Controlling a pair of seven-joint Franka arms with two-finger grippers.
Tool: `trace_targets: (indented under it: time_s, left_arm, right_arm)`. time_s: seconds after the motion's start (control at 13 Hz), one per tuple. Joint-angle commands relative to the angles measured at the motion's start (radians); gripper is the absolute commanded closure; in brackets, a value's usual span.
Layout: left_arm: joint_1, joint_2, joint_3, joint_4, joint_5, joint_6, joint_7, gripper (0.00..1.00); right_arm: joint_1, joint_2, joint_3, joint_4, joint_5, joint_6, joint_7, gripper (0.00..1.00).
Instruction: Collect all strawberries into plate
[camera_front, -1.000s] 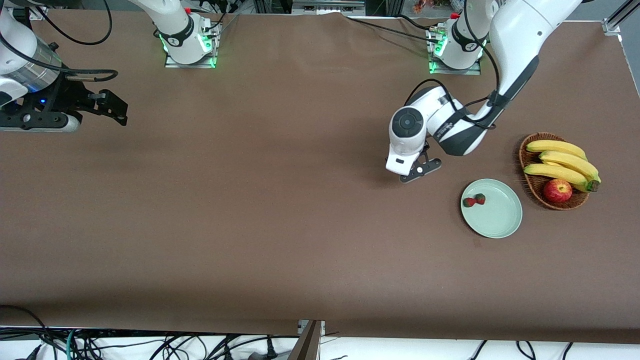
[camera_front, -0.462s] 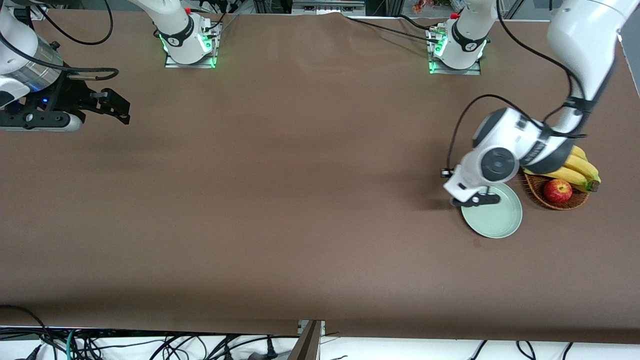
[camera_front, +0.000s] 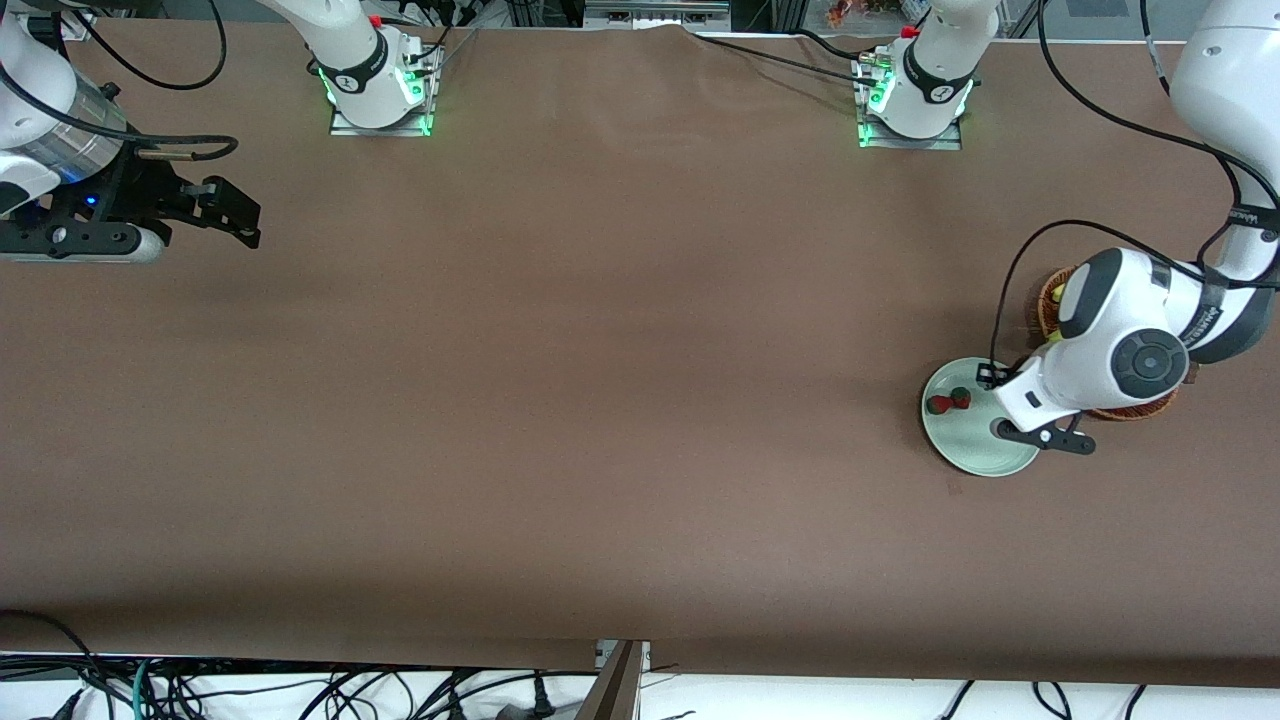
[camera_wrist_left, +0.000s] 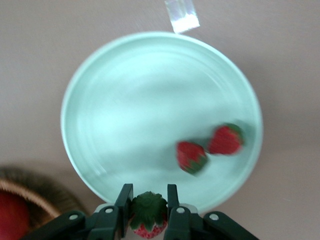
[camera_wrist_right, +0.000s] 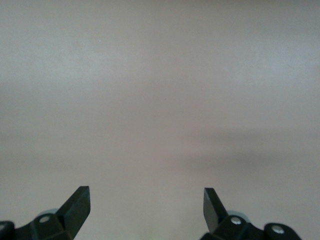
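The pale mint-green plate (camera_front: 960, 450) lies near the left arm's end of the table, beside the wicker basket. Two strawberries (camera_front: 940, 404) lie together in it, also seen in the left wrist view (camera_wrist_left: 192, 156). My left gripper (camera_front: 1040, 436) is over the plate's edge on the basket's side and is shut on the third strawberry (camera_wrist_left: 148, 214), green cap up, between its fingers (camera_wrist_left: 123, 200). The plate fills the left wrist view (camera_wrist_left: 125, 110). My right gripper (camera_front: 215, 210) waits open and empty over bare table at the right arm's end; the right wrist view shows its fingertips (camera_wrist_right: 80, 202) spread wide.
A brown wicker basket (camera_front: 1040, 300) sits beside the plate, mostly hidden by the left arm; its rim and a red fruit show in the left wrist view (camera_wrist_left: 25, 192). A small tape strip (camera_wrist_left: 182, 15) lies on the brown tablecloth by the plate.
The left arm has swung from the table's middle toward its own end, carrying the strawberry, and now holds it over the plate's edge on the basket's side. The right arm has not moved.
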Motion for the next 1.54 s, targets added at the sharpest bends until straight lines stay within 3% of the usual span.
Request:
trace_targets:
  time_s: [0.0,0.08,0.31,0.62,0.77,0.92,1.08,1.31,1.38,1.46]
  left_arm:
    - [-0.015,0.069,0.054,0.031,0.073,0.103,0.109,0.59]
    - [-0.015,0.077,0.059,0.031,0.078,0.117,0.111,0.01]
    - [-0.017,0.035,0.045,0.031,0.061,0.067,0.108,0.0]
    - [0.003,-0.116,-0.093,0.04,0.012,-0.111,0.099,0.0]
    - [-0.003,-0.188,-0.13,0.12,-0.051,-0.214,0.099,0.0]
    - [-0.004,-0.196,-0.186,0.286,-0.089,-0.376,0.1,0.0]
    - [-0.032,-0.196,-0.199,0.457,-0.127,-0.515,0.099,0.0]
    - [-0.099,-0.277,-0.167,0.494,-0.187,-0.57,0.097,0.0]
    - [-0.151,-0.333,-0.091,0.484,-0.242,-0.572,0.096,0.0]
    - [-0.237,-0.378,0.038,0.47,-0.325,-0.575,0.094,0.0]
  right_arm:
    - [-0.002,0.006,0.002,0.025,0.016,-0.013,0.022,0.0]
    - [-0.002,0.006,0.002,0.025,0.016,-0.013,0.024,0.0]
    - [-0.002,0.007,0.002,0.023,0.014,-0.021,0.024,0.0]
    - [-0.002,0.006,0.002,0.023,0.026,-0.025,0.01,0.0]
    - [-0.002,0.0,-0.001,0.025,0.026,-0.058,0.012,0.0]
    - [-0.003,-0.003,-0.004,0.025,0.025,-0.067,0.015,0.0]
    - [-0.002,-0.002,0.002,0.025,0.025,-0.067,0.019,0.0]
    - [-0.002,0.0,0.002,0.025,0.026,-0.065,0.004,0.0]
    - [0.0,0.0,0.002,0.025,0.028,-0.059,0.009,0.0]
    - [0.0,0.007,0.002,0.025,0.034,-0.041,0.013,0.0]
